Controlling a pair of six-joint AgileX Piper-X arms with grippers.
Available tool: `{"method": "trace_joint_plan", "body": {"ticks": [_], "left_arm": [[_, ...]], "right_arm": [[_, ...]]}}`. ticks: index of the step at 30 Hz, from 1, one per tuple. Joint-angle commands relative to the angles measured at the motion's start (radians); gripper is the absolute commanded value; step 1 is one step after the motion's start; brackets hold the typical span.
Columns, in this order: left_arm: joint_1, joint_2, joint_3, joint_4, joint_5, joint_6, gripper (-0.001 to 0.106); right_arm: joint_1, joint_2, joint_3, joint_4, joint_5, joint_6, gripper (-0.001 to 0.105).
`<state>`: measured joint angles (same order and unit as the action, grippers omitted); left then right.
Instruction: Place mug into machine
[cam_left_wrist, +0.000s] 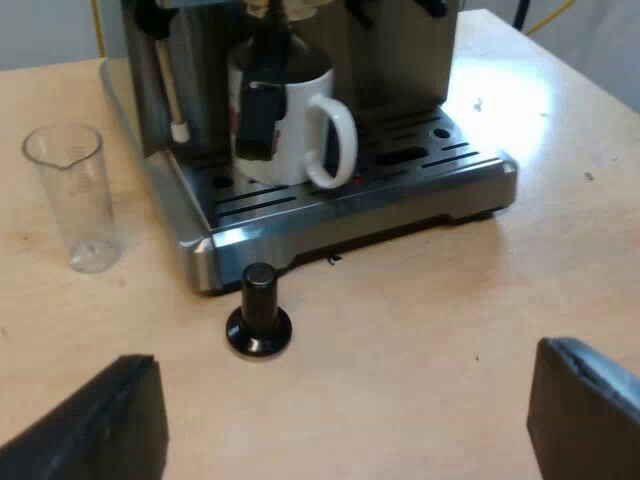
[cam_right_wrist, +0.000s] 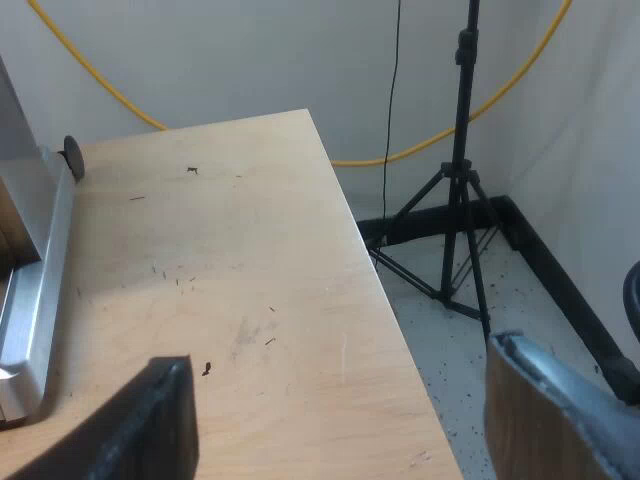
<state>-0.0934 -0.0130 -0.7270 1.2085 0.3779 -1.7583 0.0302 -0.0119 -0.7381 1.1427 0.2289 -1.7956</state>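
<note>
- The mug (cam_left_wrist: 300, 130) stands upright on the drip tray (cam_left_wrist: 455, 180) of the espresso machine (cam_left_wrist: 400, 50), well ahead of the left gripper (cam_left_wrist: 347, 355). Its white handle is turned out to the right.
- The left jaws are spread wide and hold nothing, with bare table (cam_left_wrist: 430, 300) between them.
- The right gripper (cam_right_wrist: 340, 355) also has its jaws spread wide and empty, over tabletop. A strip of the machine's metal base (cam_right_wrist: 40, 260) lies off to one side of them.
- Judged from this, the mug is already seated and what remains is to confirm and clear. A good finish keeps the left jaws apart and draws them straight away from the tray, without swinging.
- The tamper (cam_left_wrist: 259, 325), black-knobbed, stands on the table between the jaws and the tray, close to the tray's lip. The measuring glass (cam_left_wrist: 78, 195) stands beside the machine. Either could tip if brushed, so any further nudge to the mug should come in above the tamper.
- If the mug needs centring, the jutting handle is the easiest hold, and a light push on the body risks less than a regrip.
- The holder handle (cam_left_wrist: 262, 115) hangs dark in front of the mug and hides part of its wall and rim.
- The spouts cannot be made out, so whether the mug sits squarely beneath them cannot be told.
- The machine's upper body is cut off.
- The print on the mug is too unclear to read.
</note>
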Motion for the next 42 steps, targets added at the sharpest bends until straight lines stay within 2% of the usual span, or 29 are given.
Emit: {"method": "trace_joint_plan", "body": {"ticks": [1, 4, 8, 13, 22, 42], "left_arm": [[0.001, -0.141, 0.034, -0.071, -0.064, -0.012, 0.08], [0.001, -0.141, 0.082, -0.143, -0.16, -0.012, 0.08], [0.001, -0.139, 0.146, -0.2, -0.209, -0.012, 0.08], [0.001, -0.139, 0.214, -0.198, -0.21, -0.012, 0.08], [0.001, -0.139, 0.217, -0.2, -0.21, -0.011, 0.08], [0.001, -0.139, 0.217, -0.2, -0.21, -0.011, 0.08]], "right_arm": [[-0.004, -0.041, -0.001, -0.011, -0.028, -0.004, 0.062], [-0.004, -0.041, 0.011, -0.024, -0.056, -0.004, 0.062], [-0.004, -0.041, 0.045, -0.026, -0.058, -0.004, 0.062], [-0.004, -0.041, 0.108, -0.024, -0.051, -0.004, 0.062], [-0.004, -0.041, 0.178, -0.024, -0.05, -0.004, 0.062], [-0.004, -0.041, 0.178, -0.027, -0.049, -0.004, 0.062]]}}
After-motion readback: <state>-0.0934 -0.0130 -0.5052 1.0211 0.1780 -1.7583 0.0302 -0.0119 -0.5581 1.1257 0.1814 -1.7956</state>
